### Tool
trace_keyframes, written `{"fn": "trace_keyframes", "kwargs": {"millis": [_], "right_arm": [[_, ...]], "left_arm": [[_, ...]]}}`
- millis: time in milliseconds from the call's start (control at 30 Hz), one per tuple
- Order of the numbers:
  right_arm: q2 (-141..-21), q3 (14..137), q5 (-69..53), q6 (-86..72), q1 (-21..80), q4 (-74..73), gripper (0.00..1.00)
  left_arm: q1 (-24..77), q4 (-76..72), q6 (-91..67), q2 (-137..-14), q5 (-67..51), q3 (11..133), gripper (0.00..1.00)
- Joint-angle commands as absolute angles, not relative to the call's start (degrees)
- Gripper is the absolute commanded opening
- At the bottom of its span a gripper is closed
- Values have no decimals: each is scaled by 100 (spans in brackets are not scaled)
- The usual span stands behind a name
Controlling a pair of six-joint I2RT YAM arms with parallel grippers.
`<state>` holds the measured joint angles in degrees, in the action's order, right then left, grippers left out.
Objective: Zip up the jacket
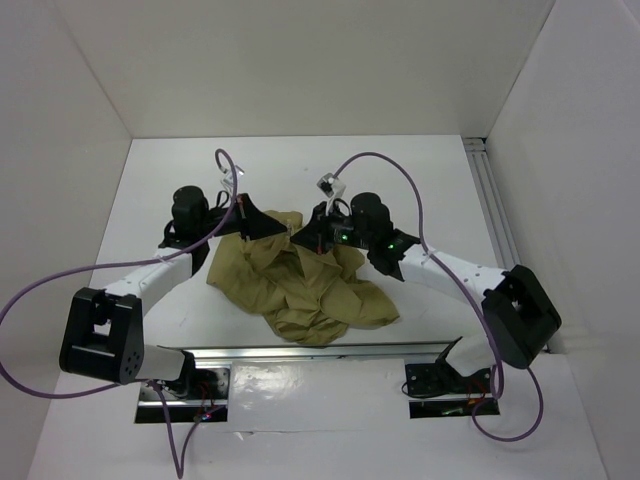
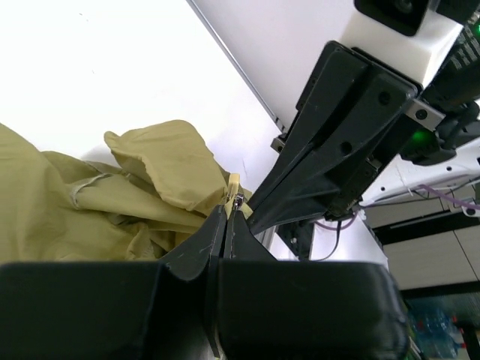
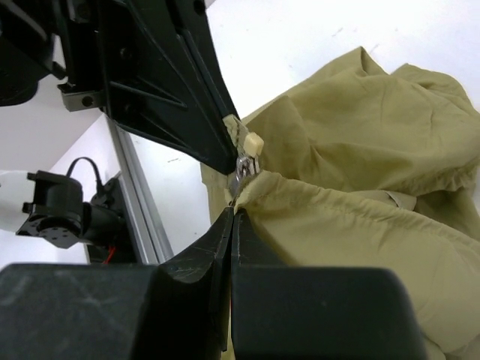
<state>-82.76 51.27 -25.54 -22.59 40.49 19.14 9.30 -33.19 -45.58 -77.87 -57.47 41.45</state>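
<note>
The olive-tan jacket (image 1: 305,285) lies crumpled on the white table between the arms. My left gripper (image 1: 275,229) and right gripper (image 1: 308,238) meet tip to tip at its upper edge. In the left wrist view the left gripper (image 2: 231,208) is shut, with the metal zipper slider (image 2: 238,201) and a beige tab at its tips and cloth (image 2: 90,202) to the left. In the right wrist view the right gripper (image 3: 234,211) is shut on the jacket's hem (image 3: 360,225) just below the slider (image 3: 244,166). The beige pull tab (image 3: 253,142) sticks out above.
An aluminium rail (image 1: 340,350) runs along the near edge by the arm bases. White walls enclose the table on three sides. Purple cables (image 1: 390,165) loop above both arms. A slotted rail (image 1: 490,200) runs along the right wall.
</note>
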Motion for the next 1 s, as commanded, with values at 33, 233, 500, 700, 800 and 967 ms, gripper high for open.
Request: {"fn": "trace_keyframes", "kwargs": {"millis": [33, 233, 500, 700, 800, 967], "right_arm": [[-8016, 5414, -2049, -2057, 4113, 1600, 0], [-8016, 5353, -1741, -2170, 4113, 1600, 0], [-7840, 5229, -1819, -2171, 4113, 1897, 0], [-7734, 5010, -1995, -2171, 4113, 2145, 0], [-7795, 5071, -2118, -2118, 4113, 2145, 0], [-7857, 5124, -2224, -2118, 4113, 2145, 0]], "left_arm": [[870, -3533, -4447, -7699, -5712, 4192, 0], [870, -3647, -4552, -7699, -5871, 4245, 0], [870, -3709, -4553, -7752, -5985, 4245, 0], [870, -3797, -4676, -7875, -6090, 4245, 0], [870, -3902, -4737, -7875, -6143, 4192, 0], [870, -3955, -4790, -7928, -6205, 4192, 0]]}}
